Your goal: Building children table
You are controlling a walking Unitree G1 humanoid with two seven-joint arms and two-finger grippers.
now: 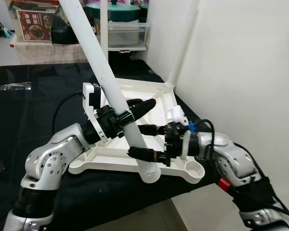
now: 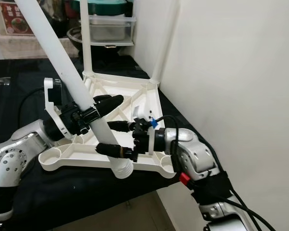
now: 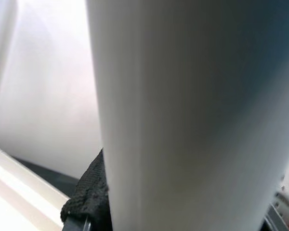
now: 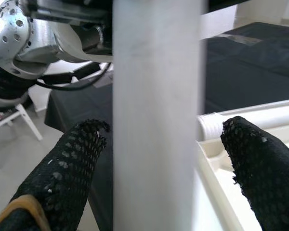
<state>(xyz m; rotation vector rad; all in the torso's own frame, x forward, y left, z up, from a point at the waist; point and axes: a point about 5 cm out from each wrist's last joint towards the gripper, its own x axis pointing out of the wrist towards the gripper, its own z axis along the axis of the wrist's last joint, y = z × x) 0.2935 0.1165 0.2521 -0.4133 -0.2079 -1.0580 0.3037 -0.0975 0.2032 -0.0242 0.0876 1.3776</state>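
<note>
Left gripper [image 1: 127,115] jaws clamp the white leg [image 1: 106,77], tilted over the upturned table base [image 1: 156,98]. Right gripper [image 1: 147,140] jaws open astride it. Should straighten leg w/ corner socket [image 1: 196,169], then twist threaded end in.

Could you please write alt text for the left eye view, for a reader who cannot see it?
Both grippers are at a long white table leg tilted over an upturned white tabletop on a black-covered table: the left gripper grips it higher, the right gripper straddles it near its threaded end. Another leg stands upright at a far corner, beside a white wall.
</note>
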